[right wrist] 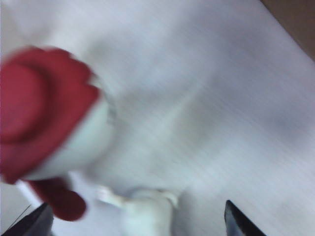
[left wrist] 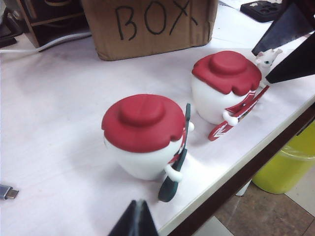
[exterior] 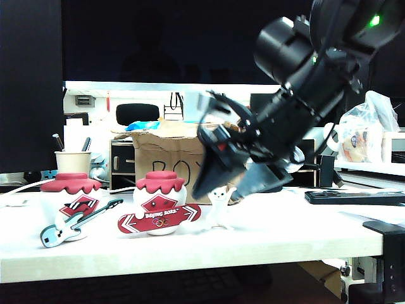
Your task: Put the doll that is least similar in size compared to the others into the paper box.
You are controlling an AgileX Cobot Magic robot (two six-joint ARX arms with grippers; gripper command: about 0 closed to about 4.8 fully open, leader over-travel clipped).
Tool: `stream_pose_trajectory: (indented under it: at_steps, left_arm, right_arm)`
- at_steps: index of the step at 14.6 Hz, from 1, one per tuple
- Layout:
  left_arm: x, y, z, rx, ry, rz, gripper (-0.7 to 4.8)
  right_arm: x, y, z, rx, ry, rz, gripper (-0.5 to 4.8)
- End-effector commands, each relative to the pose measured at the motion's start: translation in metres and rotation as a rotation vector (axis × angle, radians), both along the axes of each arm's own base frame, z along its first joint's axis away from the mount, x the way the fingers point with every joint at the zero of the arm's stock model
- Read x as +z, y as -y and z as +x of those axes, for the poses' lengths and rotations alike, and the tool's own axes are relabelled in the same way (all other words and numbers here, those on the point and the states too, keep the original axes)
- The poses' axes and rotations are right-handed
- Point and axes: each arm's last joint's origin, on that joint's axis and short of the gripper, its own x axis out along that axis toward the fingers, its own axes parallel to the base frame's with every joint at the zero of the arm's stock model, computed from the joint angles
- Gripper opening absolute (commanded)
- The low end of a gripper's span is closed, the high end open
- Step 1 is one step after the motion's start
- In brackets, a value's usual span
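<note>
Small white doll (exterior: 218, 204): I see it standing upright on the surface (exterior: 285, 231), arms raised, just right of the banner doll and in front of the paper box. Nothing grips it.
Paper box (exterior: 166, 157): brown, crumpled, "BOX" handwritten on its front; it sits behind the row of dolls, toward the back of the surface.
Right tool (exterior: 233, 178): I read it as hanging tilted down just above the small white doll, its two dark fingers spread wide apart, one on each side of the doll's head. My right wrist view is blurred, but it shows the fingertips (right wrist: 238, 221) well apart with the doll (right wrist: 147, 211) between them and no contact I can confirm.
Left tool (left wrist: 134, 221): only the dark tips show at the edge of my left wrist view, and they look pressed together; it holds nothing and sits above the near edge of the surface, by the guitar doll.
Guitar doll (exterior: 68, 206): red cap, sunglasses, blue guitar; leftmost in the row, upright.
Banner doll (exterior: 161, 202): red cap, red banner across its front; between the guitar doll and the small white doll, upright.
Paper cup (exterior: 73, 160): behind the guitar doll, with pens in it.
</note>
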Motion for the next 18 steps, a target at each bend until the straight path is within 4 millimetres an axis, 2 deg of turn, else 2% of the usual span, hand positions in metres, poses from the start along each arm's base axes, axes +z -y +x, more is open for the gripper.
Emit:
stream_pose_trajectory:
  at_steps: [1, 2, 4, 5, 9, 13, 16, 18]
  left_arm:
    - [0.001, 0.000, 0.000, -0.001, 0.007, 0.000, -0.05]
    - [0.001, 0.000, 0.000, -0.001, 0.008, 0.000, -0.05]
    - [0.001, 0.000, 0.000, -0.001, 0.008, 0.000, -0.05]
    - [0.001, 0.000, 0.000, -0.001, 0.008, 0.000, -0.05]
    - [0.001, 0.000, 0.000, -0.001, 0.008, 0.000, -0.05]
    - [0.001, 0.000, 0.000, -0.001, 0.008, 0.000, -0.05]
    - [0.001, 0.000, 0.000, -0.001, 0.008, 0.000, -0.05]
    - [0.001, 0.000, 0.000, -0.001, 0.008, -0.001, -0.05]
  right_arm:
    - [-0.002, -0.002, 0.002, 0.001, 0.009, 0.006, 4.79]
    - [-0.002, -0.003, 0.003, 0.001, 0.011, 0.007, 4.43]
    - [-0.002, -0.003, 0.002, 0.004, 0.009, 0.009, 2.90]
    - [-0.002, -0.003, 0.003, 0.002, 0.013, 0.009, 2.35]
    - [-0.001, -0.004, 0.004, 0.002, 0.031, 0.020, 0.87]
    - [0.004, -0.004, 0.004, -0.015, 0.027, 0.040, 0.84]
    - [0.029, -0.001, -0.003, 0.003, 0.032, 0.123, 0.81]
    - [0.053, 0.003, -0.012, 0.019, 0.022, 0.225, 0.80]
